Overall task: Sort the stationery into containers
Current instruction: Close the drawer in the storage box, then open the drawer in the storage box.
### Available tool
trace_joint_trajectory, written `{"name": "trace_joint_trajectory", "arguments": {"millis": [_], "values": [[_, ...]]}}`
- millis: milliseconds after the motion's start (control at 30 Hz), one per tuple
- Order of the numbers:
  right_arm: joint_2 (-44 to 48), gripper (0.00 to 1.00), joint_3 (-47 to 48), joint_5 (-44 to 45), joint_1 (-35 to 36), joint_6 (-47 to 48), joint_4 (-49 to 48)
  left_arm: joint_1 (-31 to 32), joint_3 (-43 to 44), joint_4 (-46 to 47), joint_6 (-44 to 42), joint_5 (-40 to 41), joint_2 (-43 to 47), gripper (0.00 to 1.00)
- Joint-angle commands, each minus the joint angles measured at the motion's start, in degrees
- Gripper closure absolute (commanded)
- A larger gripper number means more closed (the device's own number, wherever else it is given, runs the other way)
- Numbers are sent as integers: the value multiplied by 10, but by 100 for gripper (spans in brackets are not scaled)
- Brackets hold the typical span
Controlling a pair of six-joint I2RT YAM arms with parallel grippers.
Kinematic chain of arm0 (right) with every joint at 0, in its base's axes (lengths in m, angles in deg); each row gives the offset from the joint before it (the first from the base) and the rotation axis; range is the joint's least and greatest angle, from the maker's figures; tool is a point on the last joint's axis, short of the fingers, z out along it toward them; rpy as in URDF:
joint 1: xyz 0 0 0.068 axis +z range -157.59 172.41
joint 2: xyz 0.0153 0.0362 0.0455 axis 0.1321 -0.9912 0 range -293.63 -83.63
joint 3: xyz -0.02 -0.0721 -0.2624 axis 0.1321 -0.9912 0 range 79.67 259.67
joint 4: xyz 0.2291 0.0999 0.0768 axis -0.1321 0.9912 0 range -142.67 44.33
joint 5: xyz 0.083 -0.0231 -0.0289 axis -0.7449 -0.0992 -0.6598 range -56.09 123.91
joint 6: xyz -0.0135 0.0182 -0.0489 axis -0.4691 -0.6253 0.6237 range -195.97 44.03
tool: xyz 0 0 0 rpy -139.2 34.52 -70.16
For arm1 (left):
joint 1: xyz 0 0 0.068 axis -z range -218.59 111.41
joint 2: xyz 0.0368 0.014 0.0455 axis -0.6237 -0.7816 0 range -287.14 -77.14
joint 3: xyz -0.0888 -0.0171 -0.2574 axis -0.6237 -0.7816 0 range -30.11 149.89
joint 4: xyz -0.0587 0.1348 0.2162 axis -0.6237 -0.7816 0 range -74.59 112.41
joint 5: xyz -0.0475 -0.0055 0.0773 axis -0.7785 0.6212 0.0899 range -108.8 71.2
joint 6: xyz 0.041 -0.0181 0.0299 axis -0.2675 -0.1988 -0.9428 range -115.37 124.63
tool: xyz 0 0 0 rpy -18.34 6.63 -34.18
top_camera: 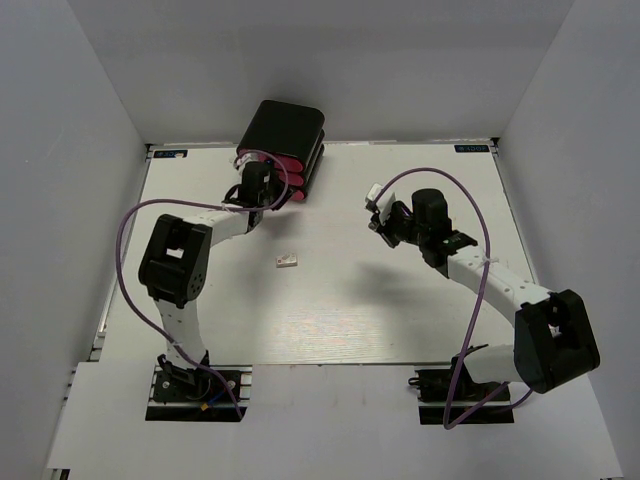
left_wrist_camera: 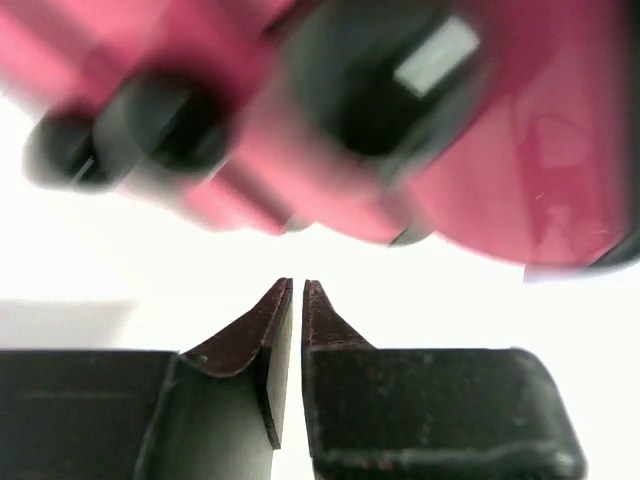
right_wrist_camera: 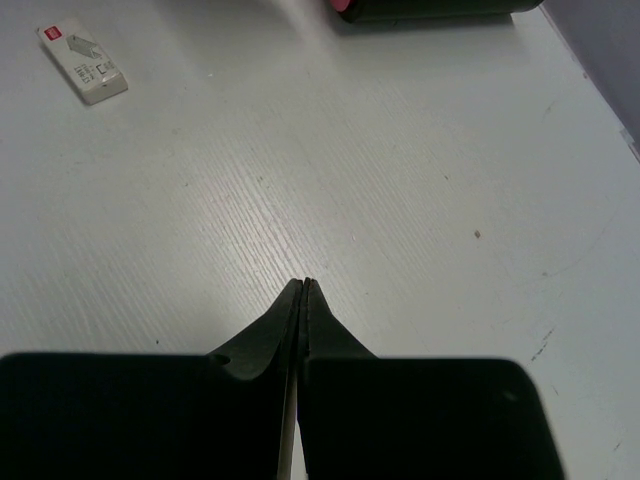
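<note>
The white surface (top_camera: pixel 400 310) is hemmed in by grey walls on the left, right and far sides. Its middle and near stretch give wide open room between the two arms. One rounded black box (top_camera: pixel 283 122) stands at the far edge, left of centre, set at an angle to that edge. It holds three pink-red drawers (left_wrist_camera: pixel 560 150) stacked together, each with a black round knob (left_wrist_camera: pixel 385 85). All three knobs show, blurred, in the left wrist view. From above the drawers look pushed in, and what lies inside them cannot be seen. The left hand (left_wrist_camera: pixel 297 285) hovers just in front of the drawer fronts, its fingers drawn almost together, with only a thin slit between them and nothing in it. The right hand (right_wrist_camera: pixel 305 283) hangs over bare surface right of centre, well apart from the box, its fingers closed on nothing. One small white rectangular eraser (top_camera: pixel 287 261) lies flat on the surface near the middle, between the two hands, nearer than the box and apart from it
</note>
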Motion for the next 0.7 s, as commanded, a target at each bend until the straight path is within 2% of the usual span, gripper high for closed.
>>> {"name": "trace_joint_trajectory", "arguments": {"millis": [0,67,100,233,300,333,467,533,667], "values": [[19,100,-8,-1,-6,-3,-16,2,-56,3,-11,-35,80,79],[19,100,-10,-3,-6,-4,-16,2,-96,-8,-17,-35,103,78],[20,100,-12,-3,-6,-3,-17,2,-113,-8,-17,-20,127,73],[19,100,-14,-5,-6,-3,-17,-14,-202,21,37,-13,153,44],[20,100,-15,-6,-6,-3,-16,-20,-202,26,52,-1,153,30],[20,100,-13,-7,-6,-5,-16,-20,-202,21,70,-1,146,26],[26,100,-14,-2,-6,-4,-14,-44,-192,37,119,-20,113,25],[32,100,-17,2,-7,0,-12,-54,-205,75,138,-20,95,27],[39,100,-24,3,-13,2,-10,-79,-200,95,166,-25,79,32]]}}
